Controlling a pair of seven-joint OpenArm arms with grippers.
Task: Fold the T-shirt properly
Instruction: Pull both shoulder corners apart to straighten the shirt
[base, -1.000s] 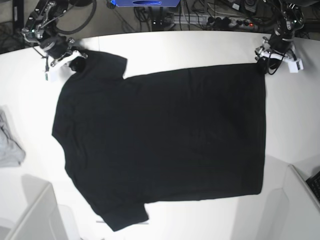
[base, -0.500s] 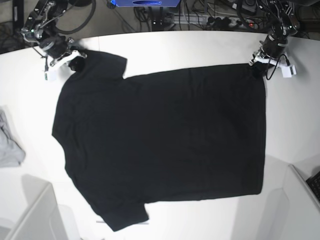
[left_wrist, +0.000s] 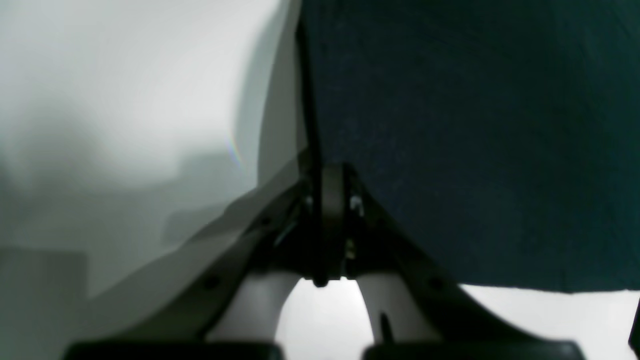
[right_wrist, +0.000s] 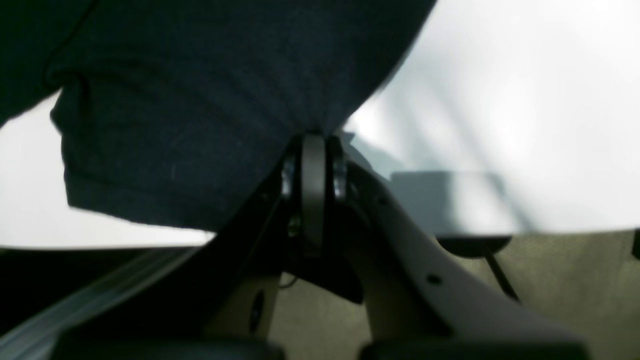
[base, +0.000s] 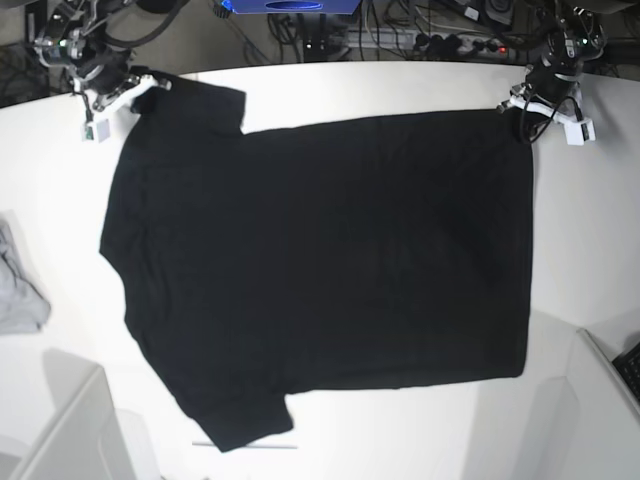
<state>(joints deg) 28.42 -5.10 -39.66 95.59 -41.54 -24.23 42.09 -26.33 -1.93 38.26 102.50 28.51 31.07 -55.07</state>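
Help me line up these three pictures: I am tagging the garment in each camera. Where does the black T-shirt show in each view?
Base: the T-shirt lies spread flat, filling the middle of the white table.
Left wrist: dark cloth fills the upper right, its edge pinched in the left gripper.
Right wrist: cloth fills the upper left, its edge pinched in the right gripper.
Shared landmark: the white table beside the cloth.

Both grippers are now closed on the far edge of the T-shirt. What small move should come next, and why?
Probably lift both corners together. The left gripper and right gripper are shut on the T-shirt, which lies flat on the table, so raising the edge could start the fold.
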